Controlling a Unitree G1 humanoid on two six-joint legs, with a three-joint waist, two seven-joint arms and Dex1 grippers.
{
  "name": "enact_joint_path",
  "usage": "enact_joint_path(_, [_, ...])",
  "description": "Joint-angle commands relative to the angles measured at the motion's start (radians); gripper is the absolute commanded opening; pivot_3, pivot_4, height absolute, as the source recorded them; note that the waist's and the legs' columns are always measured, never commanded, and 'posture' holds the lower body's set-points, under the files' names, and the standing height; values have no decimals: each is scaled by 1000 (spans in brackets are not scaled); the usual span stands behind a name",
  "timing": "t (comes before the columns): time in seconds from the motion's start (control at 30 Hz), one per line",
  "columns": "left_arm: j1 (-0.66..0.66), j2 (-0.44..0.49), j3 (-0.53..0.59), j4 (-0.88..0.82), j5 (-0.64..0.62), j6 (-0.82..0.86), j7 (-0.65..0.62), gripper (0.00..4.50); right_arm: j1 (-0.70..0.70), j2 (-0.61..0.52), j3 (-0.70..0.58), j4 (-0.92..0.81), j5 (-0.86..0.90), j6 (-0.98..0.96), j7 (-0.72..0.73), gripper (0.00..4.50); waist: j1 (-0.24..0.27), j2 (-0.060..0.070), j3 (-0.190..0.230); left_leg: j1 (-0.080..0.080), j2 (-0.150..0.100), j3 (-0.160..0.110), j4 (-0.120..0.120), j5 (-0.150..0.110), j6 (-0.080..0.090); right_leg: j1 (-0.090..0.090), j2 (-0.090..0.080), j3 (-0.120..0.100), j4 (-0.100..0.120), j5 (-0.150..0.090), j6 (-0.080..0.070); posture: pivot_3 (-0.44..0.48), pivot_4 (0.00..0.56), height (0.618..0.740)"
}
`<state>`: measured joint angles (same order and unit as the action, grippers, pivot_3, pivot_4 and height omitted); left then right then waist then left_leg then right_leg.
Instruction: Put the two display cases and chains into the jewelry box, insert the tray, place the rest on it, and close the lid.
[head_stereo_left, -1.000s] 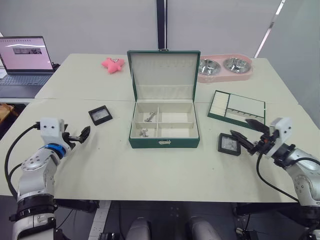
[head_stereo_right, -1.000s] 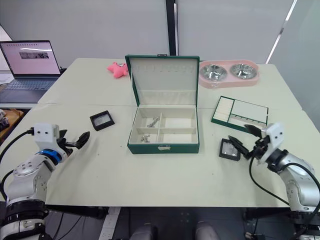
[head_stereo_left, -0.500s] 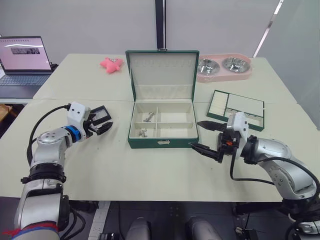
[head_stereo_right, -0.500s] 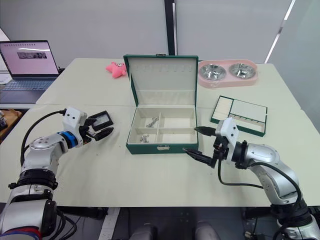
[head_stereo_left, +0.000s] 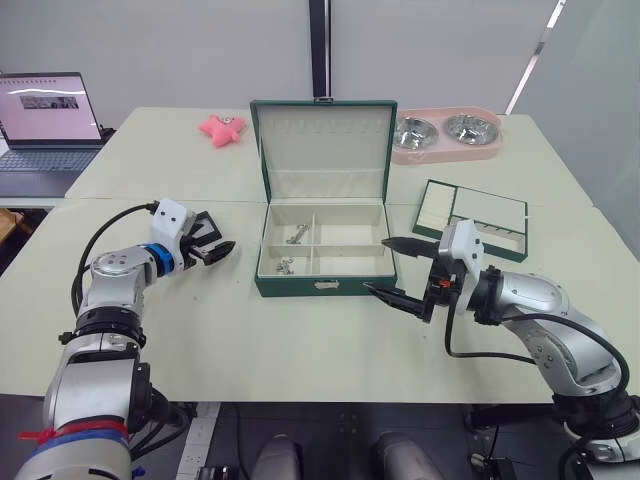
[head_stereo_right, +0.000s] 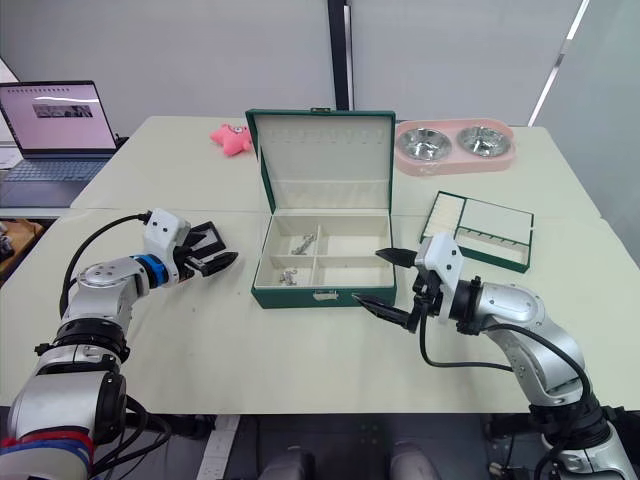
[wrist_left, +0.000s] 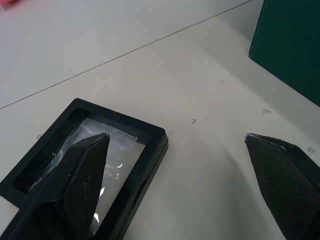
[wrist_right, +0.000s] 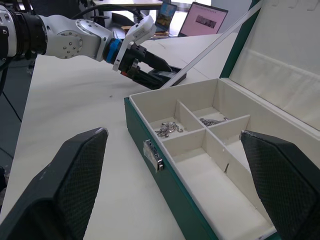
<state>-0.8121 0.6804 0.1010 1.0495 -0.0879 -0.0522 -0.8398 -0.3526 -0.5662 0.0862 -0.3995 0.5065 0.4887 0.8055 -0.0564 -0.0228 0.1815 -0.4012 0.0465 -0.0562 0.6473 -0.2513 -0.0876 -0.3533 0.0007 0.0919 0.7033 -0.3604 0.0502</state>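
Left wrist view: the left gripper (wrist_left: 175, 165), spread wide and empty, has one finger over the display case (wrist_left: 85, 165), which lies off-centre. The right gripper (head_stereo_left: 398, 268), also wide and empty, faces the jewelry box (head_stereo_left: 325, 285).

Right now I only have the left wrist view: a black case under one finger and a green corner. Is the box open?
Observer: Yes, the lid stands upright at the back of the box.
Operator: Anything inside yet?
Observer: Two chains, one in the back left compartment and one in the front left.
Operator: Where is the right end effector?
Observer: The right end effector is at the box's front right corner, open, with nothing between its fingers.
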Motion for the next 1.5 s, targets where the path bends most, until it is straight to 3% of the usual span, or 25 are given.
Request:
enact_joint_path(0.03, [-21, 10, -3, 7, 17, -17, 7, 4482, -4, 3, -7, -37, 0, -9, 0, 4500, 0, 0, 0, 0, 0, 0, 0, 0, 0, 0, 0, 0, 0, 0, 0, 0, 150, 740])
enact_joint_path(0.13, [-22, 12, -5, 16, 25, -20, 12, 4482, 2, 1, -11, -35, -1, -9, 1, 4500, 0, 0, 0, 0, 0, 0, 0, 0, 0, 0, 0, 0, 0, 0, 0, 0, 150, 740])
enact_joint_path(0.23, [-24, 11, -3, 18, 28, -21, 16, 3867, 5, -1, -17, -32, -1, -9, 3, 4500, 0, 0, 0, 0, 0, 0, 0, 0, 0, 0, 0, 0, 0, 0, 0, 0, 150, 740])
enact_joint_path(0.6, [-26, 4, -3, 16, 25, -18, 16, 378, 15, -1, -20, -31, -1, -7, 4, 4500, 0, 0, 0, 0, 0, 0, 0, 0, 0, 0, 0, 0, 0, 0, 0, 0, 150, 740])
enact_joint_path(0.87, [-6, 10, 17, -15, 2, 8, 14, 378, 18, -1, -27, -34, 4, -6, 3, 4500, 0, 0, 0, 0, 0, 0, 0, 0, 0, 0, 0, 0, 1, 0, 0, 0, 150, 740])
enact_joint_path(1.1, [69, 29, 34, -178, -29, 95, -12, 378, 17, -3, -35, -30, 9, -6, 8, 4500, -1, 0, 0, 0, 0, 0, 0, 0, 0, 0, 0, 0, 1, 0, 0, 0, 150, 740])
enact_joint_path(1.5, [290, 116, 87, -863, -163, 486, -34, 378, 23, -22, -62, -20, 14, -2, 29, 4500, 0, 0, 0, 0, 1, -1, 0, 0, 0, 0, 0, 0, 1, 0, 0, 0, 150, 740])
